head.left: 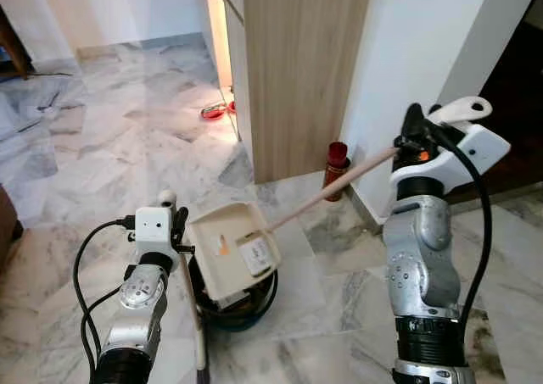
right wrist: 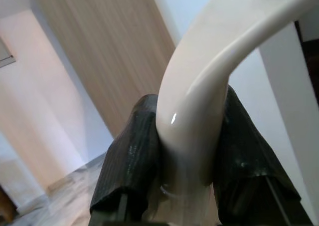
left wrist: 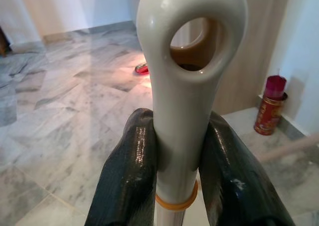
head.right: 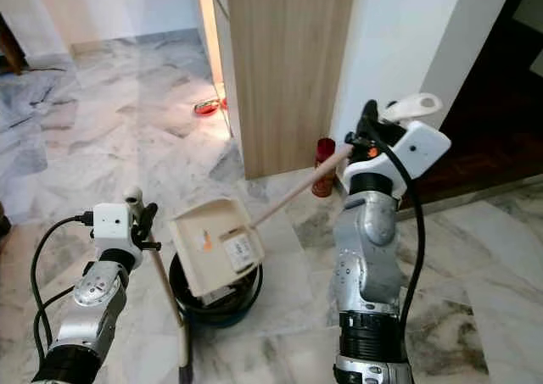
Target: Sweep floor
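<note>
Over the black bin point(head.left: 246, 303), right jaws grip the tilted dustpan's handle point(right wrist: 199, 111); left jaws clamp the broom handle point(left wrist: 184, 86)

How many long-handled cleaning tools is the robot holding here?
2: a broom handle clamped in the left gripper, and a dustpan tipped over a black bin, its handle in the right gripper.

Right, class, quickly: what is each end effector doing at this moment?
Left end effector: closed on the broom handle.
Right end effector: closed on the dustpan handle, dustpan tipped over the dark bin.
</note>
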